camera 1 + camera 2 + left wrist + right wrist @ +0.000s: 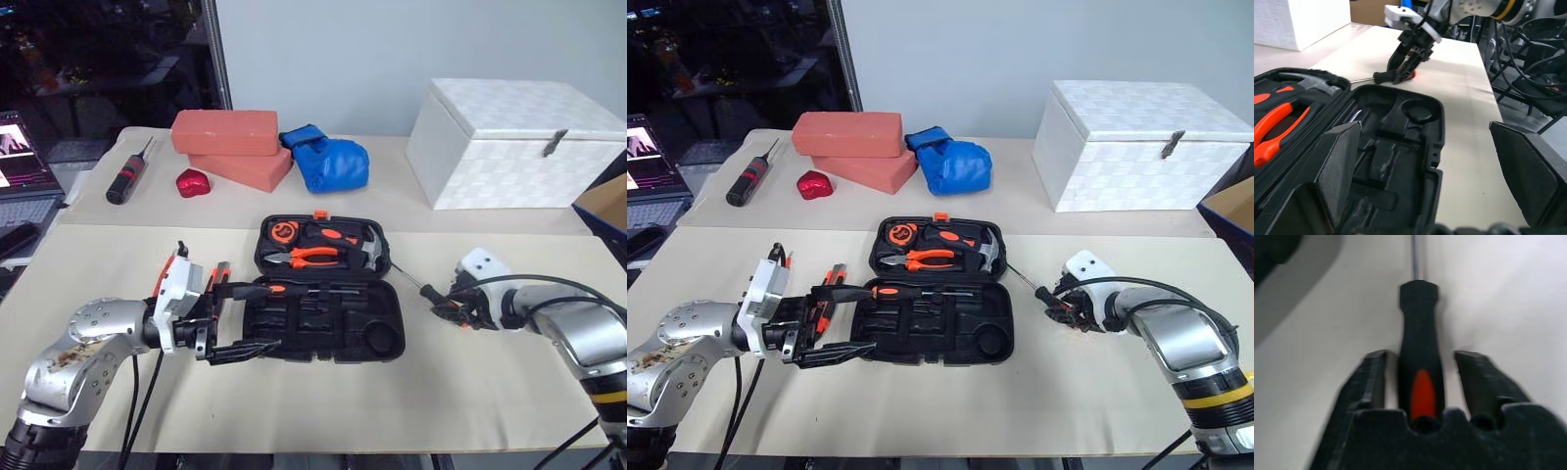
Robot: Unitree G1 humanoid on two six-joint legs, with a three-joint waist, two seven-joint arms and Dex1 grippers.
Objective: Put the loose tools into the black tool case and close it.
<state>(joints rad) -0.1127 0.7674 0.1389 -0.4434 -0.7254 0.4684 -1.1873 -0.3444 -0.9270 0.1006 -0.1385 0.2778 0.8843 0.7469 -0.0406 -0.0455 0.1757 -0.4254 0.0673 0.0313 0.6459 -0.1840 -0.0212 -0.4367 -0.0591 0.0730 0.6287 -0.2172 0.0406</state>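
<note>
Two beige tables [323, 392] abutting, pale wall [392, 49] behind.

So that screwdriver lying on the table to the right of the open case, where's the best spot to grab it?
Probably by the thick black-and-orange handle of the screwdriver, from its butt end and above. It lies flat with its thin shaft toward the black tool case, and the right gripper already has a finger on each side of the handle.

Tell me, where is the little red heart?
The red heart sits on the far table, on the robot's left, between the black-and-red screwdriver and the stacked red bricks.
</note>
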